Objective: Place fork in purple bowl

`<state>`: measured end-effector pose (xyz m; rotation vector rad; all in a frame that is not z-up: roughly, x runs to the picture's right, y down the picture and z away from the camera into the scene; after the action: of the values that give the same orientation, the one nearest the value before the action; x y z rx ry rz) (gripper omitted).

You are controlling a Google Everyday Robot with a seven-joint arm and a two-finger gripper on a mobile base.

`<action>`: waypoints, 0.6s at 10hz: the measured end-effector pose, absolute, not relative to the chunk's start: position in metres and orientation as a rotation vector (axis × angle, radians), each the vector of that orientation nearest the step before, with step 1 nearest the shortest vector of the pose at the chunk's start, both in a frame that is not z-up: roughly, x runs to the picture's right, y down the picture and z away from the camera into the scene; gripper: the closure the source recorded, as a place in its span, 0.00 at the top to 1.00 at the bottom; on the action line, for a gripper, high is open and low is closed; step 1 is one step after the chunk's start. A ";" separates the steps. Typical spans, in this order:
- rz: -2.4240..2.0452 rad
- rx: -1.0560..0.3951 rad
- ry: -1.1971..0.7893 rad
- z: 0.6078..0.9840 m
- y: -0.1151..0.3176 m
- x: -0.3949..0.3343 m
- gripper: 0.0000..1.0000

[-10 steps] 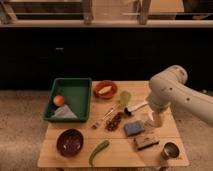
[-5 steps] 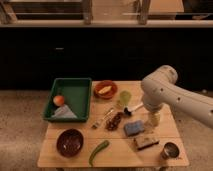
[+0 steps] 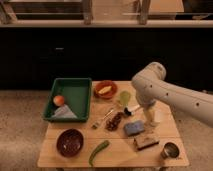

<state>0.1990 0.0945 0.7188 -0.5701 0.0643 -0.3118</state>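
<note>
The fork [image 3: 102, 120] is a thin pale utensil lying slantwise near the middle of the wooden table [image 3: 125, 156]. The purple bowl [image 3: 70, 142] stands at the front left and looks empty. My gripper [image 3: 149, 119] hangs below the white arm at the right side of the table. It is above the table top, well to the right of the fork and far from the bowl. Nothing shows in it.
A green tray [image 3: 75, 88] at the back left holds an orange fruit [image 3: 59, 100] and a white packet. Also here: an orange bowl [image 3: 105, 90], a green cup [image 3: 124, 98], a white-handled tool [image 3: 131, 109], a blue sponge [image 3: 133, 128], a green chilli [image 3: 98, 152] and a metal cup [image 3: 170, 150].
The arm has swung left over the table and its gripper end has stayed at about the same height near the right side. The objects on the table have not moved.
</note>
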 end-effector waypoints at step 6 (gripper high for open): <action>-0.379 -0.561 0.074 0.737 0.070 0.189 0.80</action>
<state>0.1892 0.0698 0.7368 -0.5612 0.0737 -0.3787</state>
